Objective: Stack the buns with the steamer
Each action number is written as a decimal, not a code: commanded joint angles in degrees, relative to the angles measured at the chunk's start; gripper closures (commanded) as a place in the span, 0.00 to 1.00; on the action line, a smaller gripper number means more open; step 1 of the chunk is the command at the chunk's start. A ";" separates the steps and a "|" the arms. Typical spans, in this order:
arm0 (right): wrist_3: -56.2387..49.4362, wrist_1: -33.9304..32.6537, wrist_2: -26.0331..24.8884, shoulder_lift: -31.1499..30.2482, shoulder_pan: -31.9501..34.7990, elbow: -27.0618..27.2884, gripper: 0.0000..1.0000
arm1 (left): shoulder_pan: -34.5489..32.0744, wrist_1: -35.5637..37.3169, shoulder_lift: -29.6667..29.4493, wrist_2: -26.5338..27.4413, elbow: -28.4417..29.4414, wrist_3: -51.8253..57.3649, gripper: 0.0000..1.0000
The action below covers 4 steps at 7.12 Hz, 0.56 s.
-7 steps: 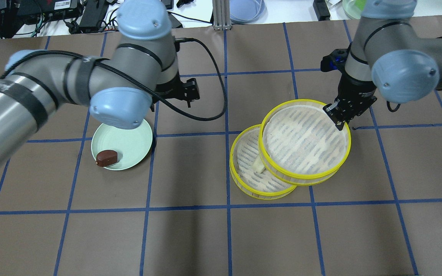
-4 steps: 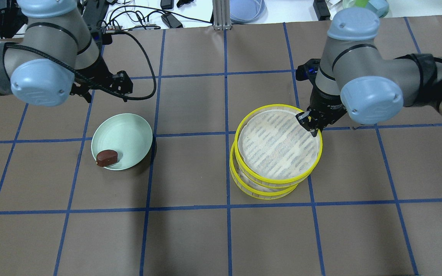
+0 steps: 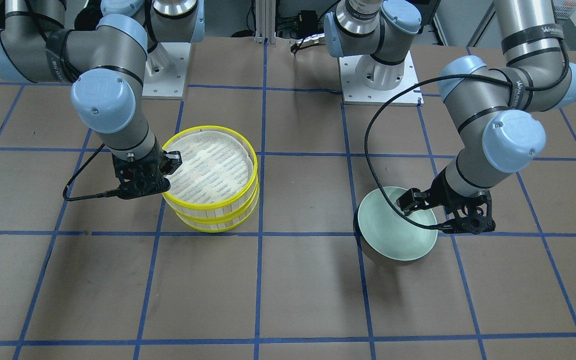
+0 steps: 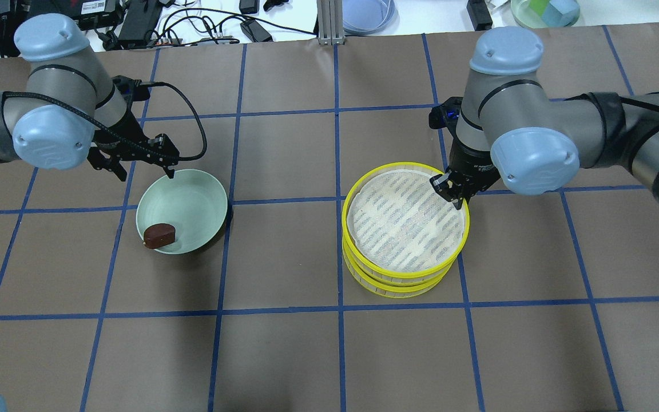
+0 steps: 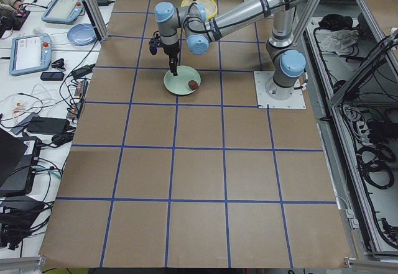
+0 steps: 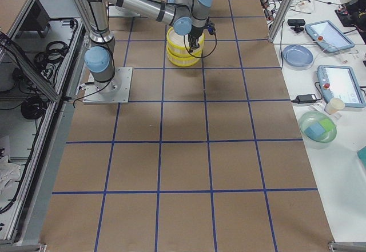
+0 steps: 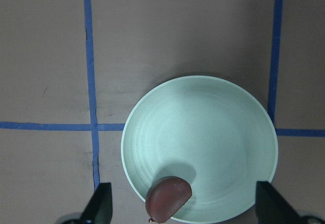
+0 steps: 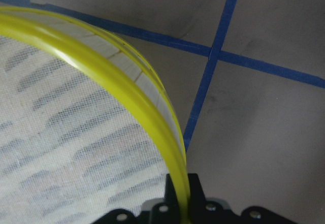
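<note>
- The upper steamer tray (image 4: 404, 229) sits over the lower steamer tray (image 4: 389, 287), with the rims nearly matched. The stack is in the worktop's right half, about midway between the near and far edges.
- I can't tell whether the upper tray is fully seated. The cream bun shows in no view.
- My right gripper (image 4: 454, 197) pinches the upper tray's yellow rim on the far right side, one finger inside the wall and one outside.
- To finish this well, I'd square the rims, lower the tray flat, and part the jaws only once it bears all round. I'd then lift straight up so a finger doesn't drag the tray off.
- The brown bun (image 4: 159, 233) lies at the near edge of the green plate (image 4: 192, 200), toward the worktop's left edge.
- My left gripper (image 4: 145, 171) hangs over the plate's far rim, jaws wide and empty.
</note>
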 commanded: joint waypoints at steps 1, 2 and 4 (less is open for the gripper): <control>-0.07 -0.29 -0.11 1.32 0.02 0.26 1.00 | 0.66 0.13 -1.99 -2.90 -3.62 -0.18 0.02; -0.07 -1.16 0.07 1.33 0.11 0.17 1.00 | 0.66 0.04 -3.04 -1.50 -5.02 -0.53 0.02; -0.07 -1.35 0.07 1.42 0.02 0.26 1.00 | 0.66 -0.39 -3.93 3.16 -5.65 -3.34 0.01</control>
